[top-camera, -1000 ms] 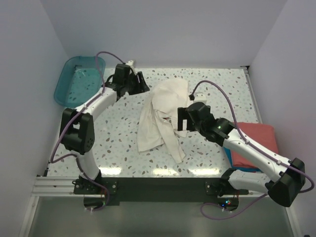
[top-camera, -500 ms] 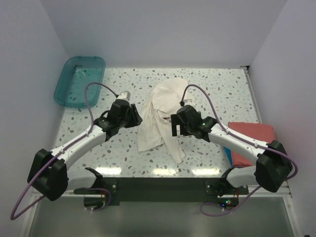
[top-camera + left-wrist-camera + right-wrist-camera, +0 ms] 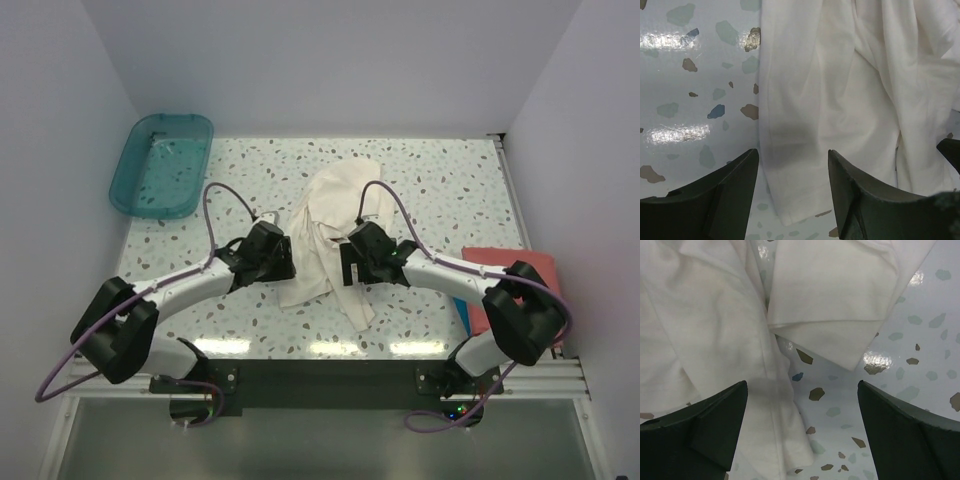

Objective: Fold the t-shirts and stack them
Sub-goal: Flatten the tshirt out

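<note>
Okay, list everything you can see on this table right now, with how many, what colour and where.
crumpled t-shirt: one, cream-white, middle of the table
folded t-shirt: one, salmon-red, right edge, partly under the right arm
t-shirt beneath it: one, bright blue, only a sliver showing
tub: one, translucent teal, far left corner
table: one, white with speckles
left gripper: one, black fingers, open over the cream shirt's left edge
right gripper: one, black fingers, open over the cream shirt's right side
</note>
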You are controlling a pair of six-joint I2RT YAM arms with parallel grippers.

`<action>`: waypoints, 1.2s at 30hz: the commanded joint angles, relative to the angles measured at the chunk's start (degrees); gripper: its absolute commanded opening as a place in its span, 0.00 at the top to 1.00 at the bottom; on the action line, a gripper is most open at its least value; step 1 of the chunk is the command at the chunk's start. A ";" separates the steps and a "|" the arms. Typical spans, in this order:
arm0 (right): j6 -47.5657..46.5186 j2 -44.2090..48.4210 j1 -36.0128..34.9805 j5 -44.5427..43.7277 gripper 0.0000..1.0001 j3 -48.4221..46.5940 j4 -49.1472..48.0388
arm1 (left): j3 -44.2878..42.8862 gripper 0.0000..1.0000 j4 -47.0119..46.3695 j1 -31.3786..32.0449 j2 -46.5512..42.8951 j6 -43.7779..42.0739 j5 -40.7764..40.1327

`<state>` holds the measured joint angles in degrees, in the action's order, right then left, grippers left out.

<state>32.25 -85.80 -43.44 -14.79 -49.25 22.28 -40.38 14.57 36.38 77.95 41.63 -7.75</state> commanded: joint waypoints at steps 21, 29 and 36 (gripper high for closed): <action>1.94 -1.65 0.02 1.87 0.18 0.74 -6.64 | -8.48 1.00 3.88 0.01 10.55 -0.41 -7.28; 1.50 -0.42 1.33 -3.41 0.21 -4.87 -4.36 | -10.05 1.00 3.71 -15.53 8.71 -2.25 -1.93; 3.17 -3.31 11.78 -0.95 0.22 -8.84 -4.17 | -26.90 1.00 8.54 -25.56 14.85 -5.49 -2.97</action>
<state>33.67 -87.29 -36.36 -15.42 -55.59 19.59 -57.14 22.17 13.58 90.00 39.38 -10.26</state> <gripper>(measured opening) 0.788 0.018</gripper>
